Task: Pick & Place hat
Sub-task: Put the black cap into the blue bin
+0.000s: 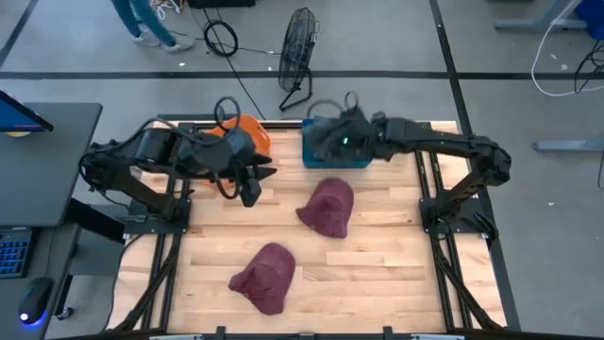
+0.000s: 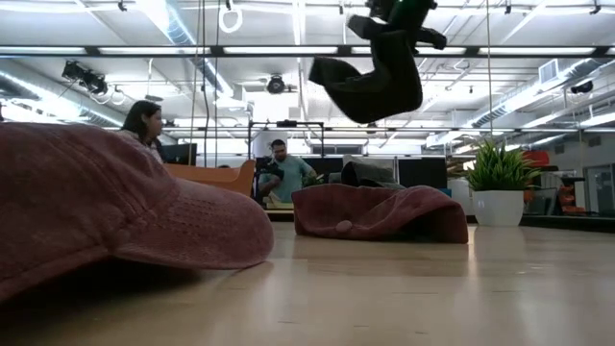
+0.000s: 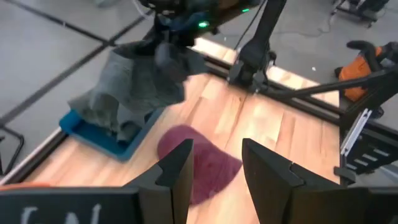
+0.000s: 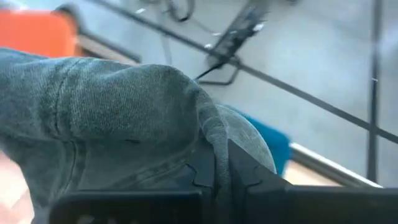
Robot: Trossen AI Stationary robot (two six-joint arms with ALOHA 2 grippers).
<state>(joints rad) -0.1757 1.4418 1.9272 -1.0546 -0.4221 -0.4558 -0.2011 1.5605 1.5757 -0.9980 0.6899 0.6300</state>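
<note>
Right gripper reaching over the blue tray at the far edge of the bench, jaws pinched tight on a grey-green hat — the fabric folded between the fingers in the right wrist view. Hat hanging in the air above the tray, not touching the bench; seen the same way in the low view, limp and dark, high above the wood. Left gripper hovering near the left back part of the bench, close to an orange bin, jaws apart with nothing between them. Two maroon hats lying on the wood: one near the middle, just in front of the tray, and the other closer to the front edge — well apart from each other. Two persons sitting in the room beyond the bench, and a potted plant.
</note>
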